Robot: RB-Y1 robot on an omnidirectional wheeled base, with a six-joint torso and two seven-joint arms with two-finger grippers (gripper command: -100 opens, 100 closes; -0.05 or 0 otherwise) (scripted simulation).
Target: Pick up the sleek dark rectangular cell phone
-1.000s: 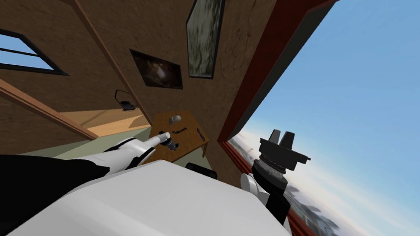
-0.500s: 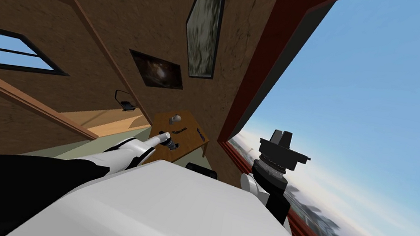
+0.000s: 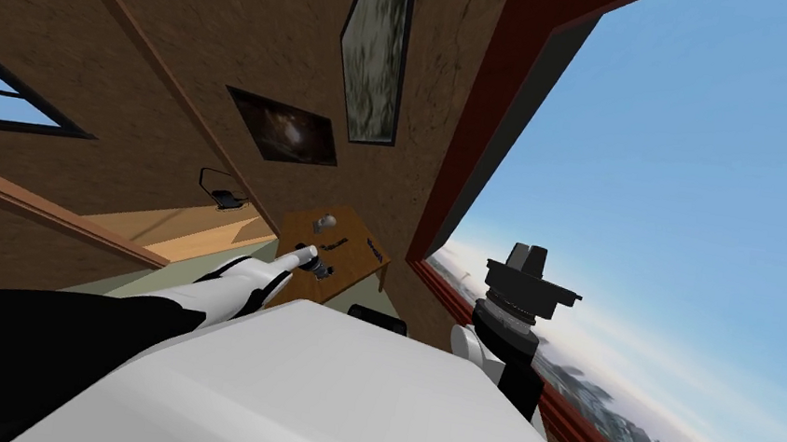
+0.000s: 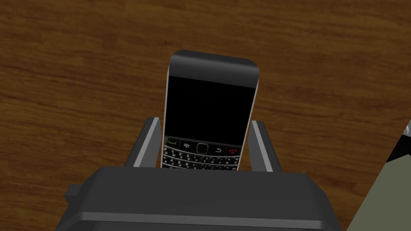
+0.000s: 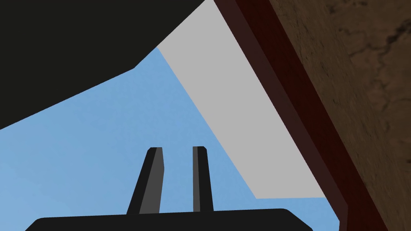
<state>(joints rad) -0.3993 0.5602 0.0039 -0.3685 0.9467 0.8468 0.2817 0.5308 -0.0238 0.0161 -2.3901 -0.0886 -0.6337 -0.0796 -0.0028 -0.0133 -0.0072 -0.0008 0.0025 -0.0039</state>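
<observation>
Left gripper (image 4: 204,121): fingers open on either side of cell phone (image 4: 208,100), keypad end between them. Phone face-up over wooden table (image 4: 72,72); clearance from table not discernible. Grasp not yet made; closing and lift remain. Right gripper (image 5: 178,148): fingers nearly together, empty, raised.

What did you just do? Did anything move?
My right gripper, raised at my side with nothing in it, pinched its fingers together. Then my head turned a little, so the whole picture slid sideways. My left gripper stayed where it was, at the phone on the wooden table.
</observation>
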